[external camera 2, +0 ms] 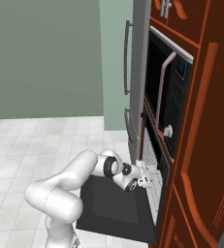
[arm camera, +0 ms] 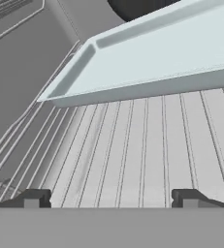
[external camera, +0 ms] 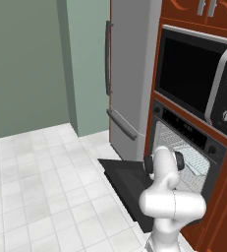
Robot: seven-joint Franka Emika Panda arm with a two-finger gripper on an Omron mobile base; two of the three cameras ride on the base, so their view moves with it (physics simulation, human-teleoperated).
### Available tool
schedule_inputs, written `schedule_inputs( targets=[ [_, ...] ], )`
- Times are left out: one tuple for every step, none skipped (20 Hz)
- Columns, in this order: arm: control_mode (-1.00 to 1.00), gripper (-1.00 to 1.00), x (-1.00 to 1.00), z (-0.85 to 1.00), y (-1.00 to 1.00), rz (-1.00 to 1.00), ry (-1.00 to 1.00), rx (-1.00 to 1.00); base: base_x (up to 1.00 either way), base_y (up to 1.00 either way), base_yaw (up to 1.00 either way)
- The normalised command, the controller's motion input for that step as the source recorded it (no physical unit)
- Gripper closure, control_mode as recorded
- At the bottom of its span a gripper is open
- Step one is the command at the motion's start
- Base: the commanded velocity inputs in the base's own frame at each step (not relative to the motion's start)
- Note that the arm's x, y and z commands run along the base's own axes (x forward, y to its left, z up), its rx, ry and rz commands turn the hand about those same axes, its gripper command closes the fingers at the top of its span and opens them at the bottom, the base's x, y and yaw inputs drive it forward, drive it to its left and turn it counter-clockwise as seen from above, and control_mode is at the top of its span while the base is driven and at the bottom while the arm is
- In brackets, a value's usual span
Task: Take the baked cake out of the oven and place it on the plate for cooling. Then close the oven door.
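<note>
1. The oven (external camera: 184, 147) sits in the red-brown cabinet column directly below the microwave (external camera: 196, 78). Its pale cavity is exposed because the oven door (external camera: 129, 179) is folded down flat in front of the opening, which gives the arm a straight way in.
2. The gripper (arm camera: 111, 198) is at the mouth of the oven, just above the wire rack (arm camera: 147, 145). In the right base view it is level with the oven's lower rack, over the hinge side of the door. Its fingers stand wide apart with nothing between them. Judgement: they are spread ready for a grasp not yet made.
3. On the rack, deeper in the oven than the fingers, lies a pale shallow tray (arm camera: 147, 53) with a raised rim. Its near edge faces the gripper and does not touch it.
4. The baked cake (arm camera: 142, 6) does not show on the visible part of that tray, which is cut off by the frame edge. Its colour and outline cannot be told. Judgement: if it rests on the tray, reaching it means going over the rim or taking the tray with it.
5. No plate is discernible from here.
6. Task stage, as judged: approach into the oven; cake not lifted, door not closed.
</note>
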Motion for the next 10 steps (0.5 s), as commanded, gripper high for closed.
schedule_inputs(
  targets=[
    [-1.0, -1.0, -0.36, 0.4, 0.09, 0.0, -0.03, 0.0, 0.0, 0.0, 0.0],
    [-1.0, -1.0, -0.39, 0.52, 0.19, 0.0, -0.05, 0.0, 0.0, 0.0, 0.0],
    [-1.0, -1.0, -0.2, 0.59, 0.17, 0.0, -0.05, 0.0, 0.0, 0.0, 0.0],
    [-1.0, -1.0, 0.0, 0.51, 0.04, 0.0, 0.0, 0.0, 0.0, 0.0, 0.0],
    [-1.0, -1.0, 0.0, 0.54, 0.01, 0.0, 0.0, 0.0, 0.0, 0.0, 0.0],
    [-1.0, -1.0, 0.0, 0.63, 0.0, 0.0, 0.0, 0.0, 0.0, 0.0, 0.0],
    [-1.0, -1.0, 0.0, 0.62, 0.01, 0.0, -0.01, 0.0, 0.0, 0.0, 0.0],
    [-1.0, -1.0, 0.0, 0.66, 0.04, 0.0, 0.0, 0.0, 0.0, 0.0, 0.0],
    [-1.0, -1.0, -0.04, 0.64, 0.16, 0.0, 0.0, 0.0, 0.0, 0.0, 0.0],
    [-1.0, -1.0, -0.11, 0.69, 0.26, 0.0, 0.0, 0.0, 0.0, 0.0, 0.0]
  ],
)
